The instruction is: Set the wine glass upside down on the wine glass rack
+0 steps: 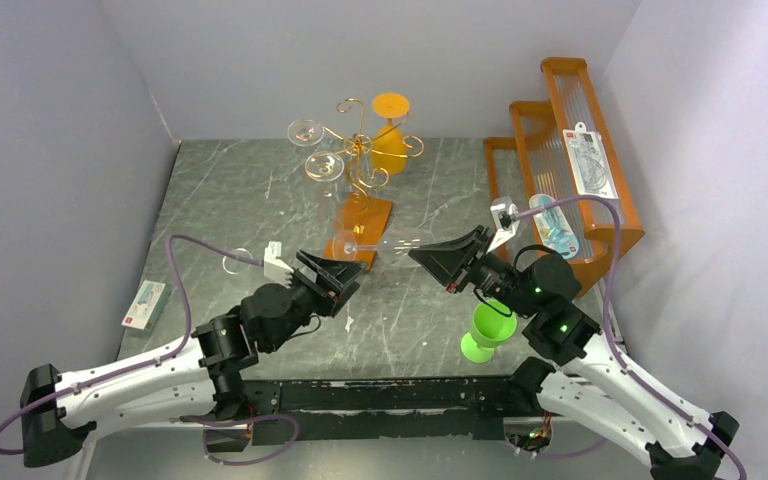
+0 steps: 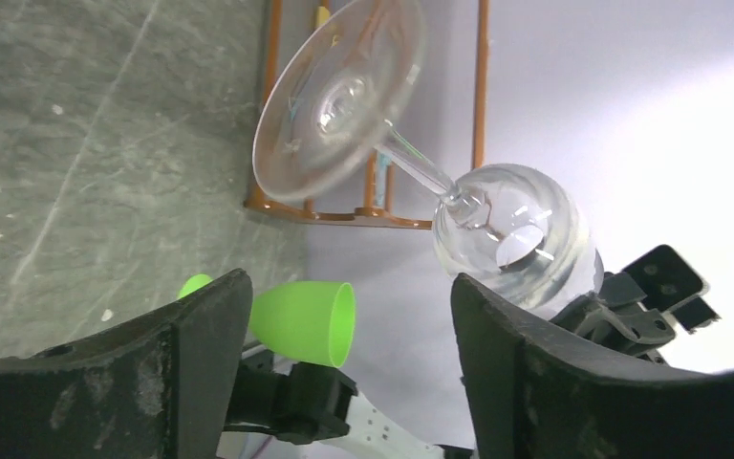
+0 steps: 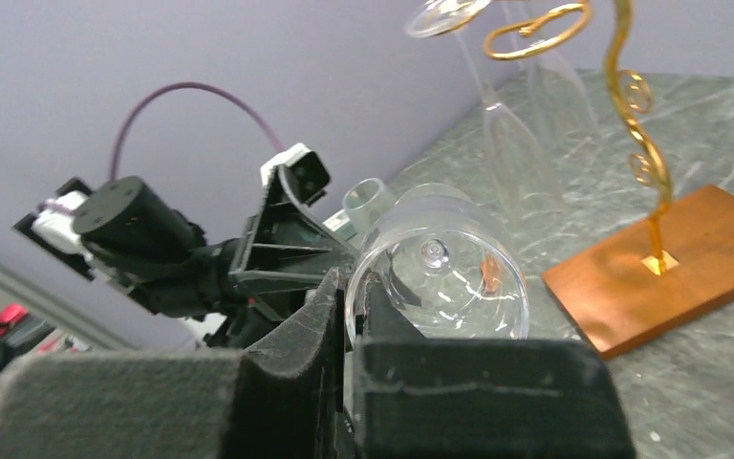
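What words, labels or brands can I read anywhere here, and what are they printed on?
Nothing can be read in any view.
Small box at the table's left edge: print too small to read.
Upper packet on the orange shelf: label too small.
Lower packet: print blurred.

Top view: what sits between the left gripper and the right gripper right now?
The clear wine glass, lying sideways: the right gripper pinches its bowl rim, and its foot points toward the open left gripper. The top view shows it.

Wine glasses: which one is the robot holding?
The clear glass held sideways, rim pinched by the right hand; others hang on the rack or sit on the table.
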You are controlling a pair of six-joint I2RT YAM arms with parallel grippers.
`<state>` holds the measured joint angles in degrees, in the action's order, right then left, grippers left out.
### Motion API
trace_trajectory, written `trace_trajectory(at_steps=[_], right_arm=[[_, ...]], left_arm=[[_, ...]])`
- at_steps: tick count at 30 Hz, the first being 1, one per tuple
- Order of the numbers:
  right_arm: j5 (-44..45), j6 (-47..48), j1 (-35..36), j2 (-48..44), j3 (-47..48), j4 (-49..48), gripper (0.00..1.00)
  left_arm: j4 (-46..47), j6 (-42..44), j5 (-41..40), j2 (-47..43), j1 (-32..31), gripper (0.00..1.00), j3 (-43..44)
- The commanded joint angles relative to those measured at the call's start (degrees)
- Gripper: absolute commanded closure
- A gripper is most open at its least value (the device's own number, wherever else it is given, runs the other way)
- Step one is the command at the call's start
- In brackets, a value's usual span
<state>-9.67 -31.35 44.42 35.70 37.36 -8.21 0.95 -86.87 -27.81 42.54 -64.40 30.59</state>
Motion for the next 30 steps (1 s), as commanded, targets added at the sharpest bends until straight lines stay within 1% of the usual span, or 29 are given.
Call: trace_trajectory(at_steps=[1, 4, 8, 10, 14, 16, 20, 25, 28, 30], right_arm=[[-8.20, 0.09, -0.21, 0.92, 0.41, -7.90, 1.00], [-10.76, 0.40, -0.22, 2.55, 0.76, -8.83, 1.00], [-12.94, 0.43, -0.21, 3.76, 0.27, -10.29, 1.00], [-13.97, 0.35, -0.21, 4.13, 0.13, -11.05, 1.00], [-16.72, -0.70, -0.17, 4.78, -0.18, -13.81, 1.00], [-17.45, -0.70, -0.21, 5.13, -0.22, -14.40, 1.00], [-19.11, -1.14, -0.17, 5.46, -0.31, -15.69, 1.00], [-21.43, -0.87, -0.05, 5.89, -0.91, -16.21, 1.00], [-21.57, 0.67, -0.01, 5.60, -1.23, -15.37, 1.00], [-21.70, 1.65, -0.04, 5.52, -1.23, -14.49, 1.00]], left_arm=[[12.28, -4.29, -2.32, -3.65, -0.20, 0.21, -4.09], [10.05, -6.38, -4.48, -5.93, -0.20, 0.18, -4.44], [9.01, -7.50, -5.62, -7.38, -0.24, 0.07, -4.26], [11.60, -8.15, -6.16, -7.91, -0.20, 0.04, -5.43], [20.40, -11.03, -8.56, -9.23, -0.20, 0.04, -10.16], [23.06, -12.58, -9.26, -8.68, -0.21, 0.08, -11.53], [19.99, -15.90, -9.53, -5.44, -0.22, 0.16, -9.11], [22.51, -17.37, -12.40, -2.79, -0.22, 0.24, -7.82], [19.10, -19.55, -14.82, -2.63, -0.20, 0.32, -6.49], [18.61, -20.07, -16.02, -2.65, -0.20, 0.40, -5.96]])
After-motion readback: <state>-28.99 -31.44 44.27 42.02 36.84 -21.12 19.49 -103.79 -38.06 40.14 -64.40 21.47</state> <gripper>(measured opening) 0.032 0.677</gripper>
